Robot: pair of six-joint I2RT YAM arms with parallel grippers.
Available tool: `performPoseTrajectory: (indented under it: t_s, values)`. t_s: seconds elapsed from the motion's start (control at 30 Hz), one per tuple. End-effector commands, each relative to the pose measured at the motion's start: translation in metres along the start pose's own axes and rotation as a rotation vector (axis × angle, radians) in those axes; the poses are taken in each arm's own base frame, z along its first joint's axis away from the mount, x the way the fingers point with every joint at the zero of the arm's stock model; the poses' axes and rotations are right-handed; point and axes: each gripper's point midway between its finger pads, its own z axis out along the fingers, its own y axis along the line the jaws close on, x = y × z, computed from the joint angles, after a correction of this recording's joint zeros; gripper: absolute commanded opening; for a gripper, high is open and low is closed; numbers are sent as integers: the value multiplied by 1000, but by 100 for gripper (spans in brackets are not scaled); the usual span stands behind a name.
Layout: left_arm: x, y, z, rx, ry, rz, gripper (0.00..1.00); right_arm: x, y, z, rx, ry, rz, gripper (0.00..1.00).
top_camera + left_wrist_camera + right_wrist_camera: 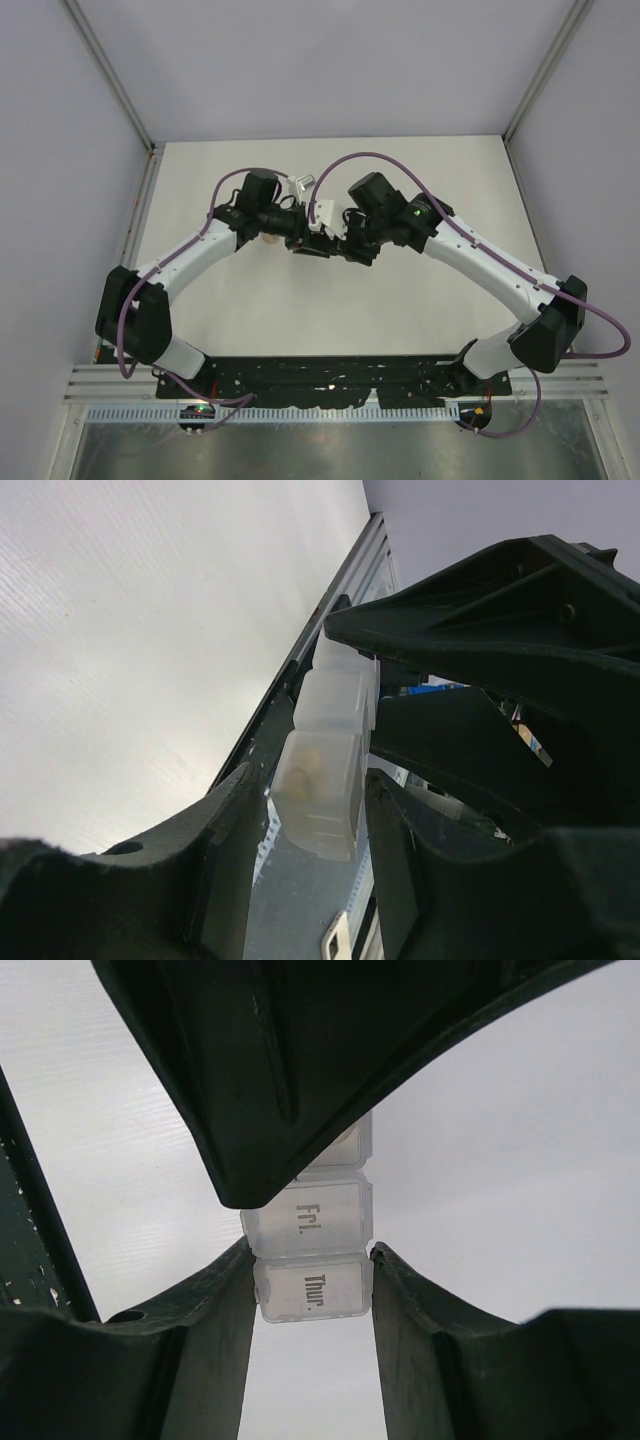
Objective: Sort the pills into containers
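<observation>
Left wrist view: My left end effector (315, 780) is closed on the pill organiser (322, 780), a translucent strip of day compartments. One finger lies against each side wall of the end compartment. Pale tan pills (306, 765) show through that compartment's wall. The rest of the strip runs up and away from me.

Right wrist view: My right end effector (311, 1265) is clamped on the same strip at the compartment marked "Thur.", with "Fri." just beyond it. My left end effector covers the next compartment along. Both marked lids look shut.

Procedure, as I judge it: the strip is shared between two grips, so only one arm should move at a time.
- Hold the strip level, so that the pills stay in their cell.
- Press on the side walls only. Pressure on a lid could pop it open.
- Release one grip only once the other is confirmed firm.

Top external view: The organiser hangs between both end effectors above the middle of the white surface (330, 310), not resting on it. I cannot tell what the small clear piece just behind the left wrist is. Pale grey walls (60, 150) enclose the cell on three sides. A black base plate (330, 372) carries both arms at the near edge.
</observation>
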Motion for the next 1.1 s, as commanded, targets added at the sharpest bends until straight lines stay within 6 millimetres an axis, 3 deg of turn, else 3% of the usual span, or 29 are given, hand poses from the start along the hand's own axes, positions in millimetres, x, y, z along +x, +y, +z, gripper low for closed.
performPoseTrajectory:
  t_s: [0.0,0.27,0.4,0.5,0.57,0.67,0.83,1.07]
  values:
    - [-9,-13,0,44,-15,42,47,-20,-5,-9,16,-63,0,10]
    - [-10,-15,0,53,-16,45,41,-19,-1,-7,-8,-65,1,10]
    - [-11,-16,0,56,-17,42,31,-20,-1,-7,-10,-66,4,12]
    - [-10,-17,1,67,-13,35,15,-20,0,-7,-11,-67,4,16]
    - [-10,-17,1,72,-12,30,0,-21,0,-8,-9,-69,8,25]
    - [-10,-17,2,75,-15,22,0,-20,-2,-7,-4,-67,15,35]
    - [-9,-17,1,88,-17,19,0,-18,-2,-8,4,-66,19,59]
    - [-7,-18,1,95,-12,55,0,-21,-1,-18,22,-89,28,76]
